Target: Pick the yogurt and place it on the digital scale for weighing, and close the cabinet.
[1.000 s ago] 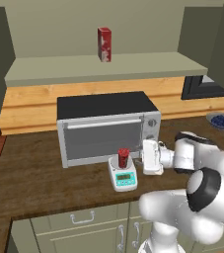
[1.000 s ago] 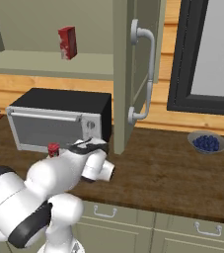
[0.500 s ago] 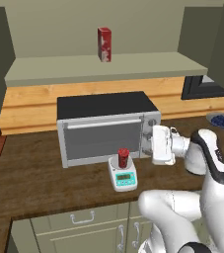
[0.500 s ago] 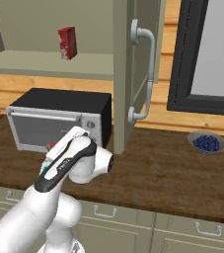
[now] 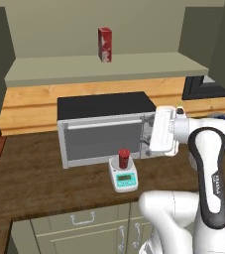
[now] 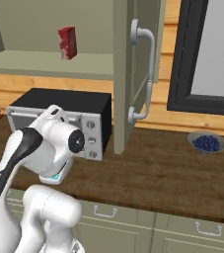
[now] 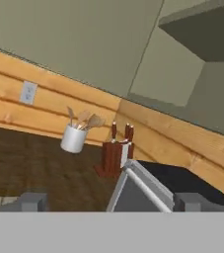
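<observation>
The yogurt [image 5: 124,158] already sits on the scale [image 5: 122,177] near the table's front edge. Your pincer [image 5: 159,133] is spread and empty beside the oven [image 5: 104,128]; swing it to the open cabinet door [image 6: 128,74] and push flat.

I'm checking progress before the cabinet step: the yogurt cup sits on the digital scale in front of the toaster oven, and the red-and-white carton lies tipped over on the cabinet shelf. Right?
Not quite. In the left base view the carton stands upright on the cabinet shelf. The rest holds: the yogurt sits on the digital scale in front of the toaster oven.
</observation>
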Controlling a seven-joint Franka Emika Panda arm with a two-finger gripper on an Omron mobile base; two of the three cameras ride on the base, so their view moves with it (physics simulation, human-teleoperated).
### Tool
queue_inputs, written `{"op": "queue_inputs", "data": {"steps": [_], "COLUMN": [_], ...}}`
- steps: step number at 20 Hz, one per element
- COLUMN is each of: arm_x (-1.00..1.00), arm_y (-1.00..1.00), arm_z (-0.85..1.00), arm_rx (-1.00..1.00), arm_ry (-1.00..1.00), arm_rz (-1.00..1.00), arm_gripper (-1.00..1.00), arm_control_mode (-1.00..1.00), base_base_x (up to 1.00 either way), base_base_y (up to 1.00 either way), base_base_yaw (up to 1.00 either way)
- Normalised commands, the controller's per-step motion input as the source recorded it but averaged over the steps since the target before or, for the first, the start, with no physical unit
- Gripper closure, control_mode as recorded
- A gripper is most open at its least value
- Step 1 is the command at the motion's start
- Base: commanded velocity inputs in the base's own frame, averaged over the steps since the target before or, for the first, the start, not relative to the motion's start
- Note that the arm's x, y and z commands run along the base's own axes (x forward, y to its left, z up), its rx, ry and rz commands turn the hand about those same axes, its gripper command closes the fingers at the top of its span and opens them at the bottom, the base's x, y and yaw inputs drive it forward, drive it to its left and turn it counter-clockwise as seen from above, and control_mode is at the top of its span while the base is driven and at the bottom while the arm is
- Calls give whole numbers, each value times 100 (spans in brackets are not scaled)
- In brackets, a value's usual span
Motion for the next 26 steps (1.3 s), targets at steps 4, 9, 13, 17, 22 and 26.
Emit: {"op": "queue_inputs", "data": {"steps": [4,9,13,17,22,26], "arm_x": [-69,-59,-53,-81,-81,-45], "arm_y": [0,2,-34,-21,-39,-95], "arm_z": [87,25,0,0,3,-13], "arm_rx": [-38,-39,-23,-17,-1,2], "arm_ry": [-27,-37,-37,-62,-43,-26], "arm_rz": [-12,-23,-32,-27,-9,0], "arm_gripper": [-100,-100,-100,-100,-100,-100], "arm_control_mode": [-100,-100,-100,-100,-100,-100], "base_base_x": [0,0,0,0,0,0], "base_base_y": [0,0,0,0,0,0], "base_base_yaw": [0,0,0,0,0,0]}}
